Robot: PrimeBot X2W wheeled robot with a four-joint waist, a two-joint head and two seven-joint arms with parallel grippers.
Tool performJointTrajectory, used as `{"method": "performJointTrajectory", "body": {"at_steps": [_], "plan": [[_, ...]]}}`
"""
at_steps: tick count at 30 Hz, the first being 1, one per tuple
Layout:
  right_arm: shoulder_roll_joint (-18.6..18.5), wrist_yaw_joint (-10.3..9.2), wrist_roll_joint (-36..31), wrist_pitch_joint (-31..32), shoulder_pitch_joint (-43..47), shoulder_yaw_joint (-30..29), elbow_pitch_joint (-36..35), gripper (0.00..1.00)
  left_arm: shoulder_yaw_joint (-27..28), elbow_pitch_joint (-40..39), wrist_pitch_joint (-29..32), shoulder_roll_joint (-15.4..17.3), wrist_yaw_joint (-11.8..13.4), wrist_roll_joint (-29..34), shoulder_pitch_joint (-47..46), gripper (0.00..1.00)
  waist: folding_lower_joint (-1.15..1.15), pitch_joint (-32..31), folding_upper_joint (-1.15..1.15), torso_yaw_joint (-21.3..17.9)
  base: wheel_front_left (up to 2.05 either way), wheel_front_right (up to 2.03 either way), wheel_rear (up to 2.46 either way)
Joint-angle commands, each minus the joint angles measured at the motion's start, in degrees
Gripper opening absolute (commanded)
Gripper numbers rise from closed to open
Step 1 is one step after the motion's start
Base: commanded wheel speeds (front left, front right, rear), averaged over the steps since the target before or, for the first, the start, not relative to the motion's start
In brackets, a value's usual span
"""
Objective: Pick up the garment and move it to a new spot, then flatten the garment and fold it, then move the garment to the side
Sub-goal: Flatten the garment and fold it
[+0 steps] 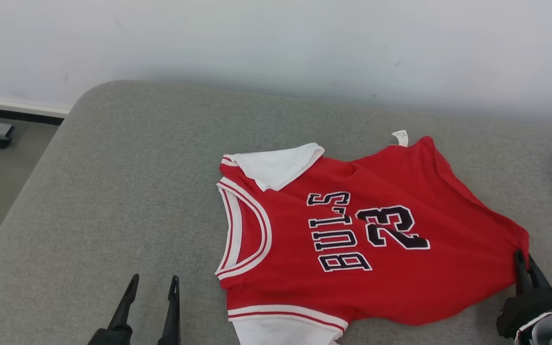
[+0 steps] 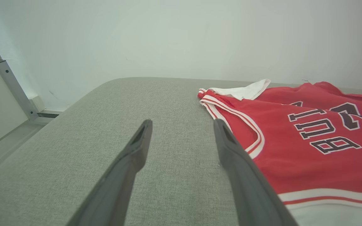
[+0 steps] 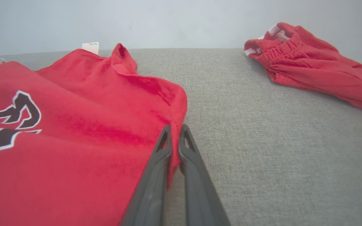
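The left gripper (image 2: pixel 182 125) is showing two long, matte charcoal-grey fingers (image 2: pixel 127 163). Each is tapering from a broad base to a narrow, blunt tip, and a shallow elongated recess is sitting in the inner face just below that tip. The right gripper (image 3: pixel 175 129) is wearing the same smooth dark grey fingers, with a small triangular hollow near each tip. In the head view these fingers are rising out of a blocky black housing (image 1: pixel 530 306), and behind it a rounded pale grey wrist shell (image 1: pixel 551 330) is curving away.
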Motion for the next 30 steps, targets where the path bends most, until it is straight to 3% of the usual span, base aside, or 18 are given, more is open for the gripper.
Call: {"method": "performJointTrajectory", "body": {"at_steps": [1,7,13,17,20,22,30], "plan": [[0.06,-0.16,-0.1,0.23,0.8,-0.31,-0.92,0.0,-0.11,0.03,-0.17,-0.07,0.21,0.21,-0.18,1.0,0.0,-0.32,0.0,-0.57,0.0,0.0,0.0],[1.4,-0.16,-1.69,3.37,3.77,-1.47,-9.74,0.0,-0.57,0.52,-0.17,-0.07,0.05,0.27,0.5,1.0,0.0,-1.66,0.0,-1.24,0.0,0.0,0.0],[4.45,-0.16,-3.76,8.36,3.77,2.22,-18.23,0.0,-1.61,0.89,-0.17,-0.07,-0.18,-0.06,1.03,1.0,0.0,-2.57,0.0,0.23,0.0,0.0,0.0],[6.77,-0.16,-3.92,10.32,2.38,5.84,-19.53,0.0,-2.13,1.07,-0.17,-0.08,-0.13,-0.16,0.88,1.0,0.0,-2.74,0.0,2.12,0.0,0.0,0.0],[8.57,-0.16,-4.13,10.74,1.1,8.28,-16.73,0.0,-2.44,1.37,-0.17,-0.08,-0.28,-0.22,0.63,1.0,0.0,-2.82,0.0,3.31,0.0,0.0,0.0],[9.47,-0.16,-4.43,10.05,-0.01,9.8,-14.15,1.0,-2.76,1.48,-0.17,-0.08,-0.26,-0.4,0.44,1.0,0.0,-2.88,0.0,4.02,0.0,0.0,0.0],[9.37,-0.16,-2.66,5.05,-1.91,13.72,-7.68,1.0,-2.31,1.25,-0.17,-0.08,0.35,-0.34,1.41,1.0,0.0,-3.22,0.0,3.84,0.0,0.0,0.0]]}}
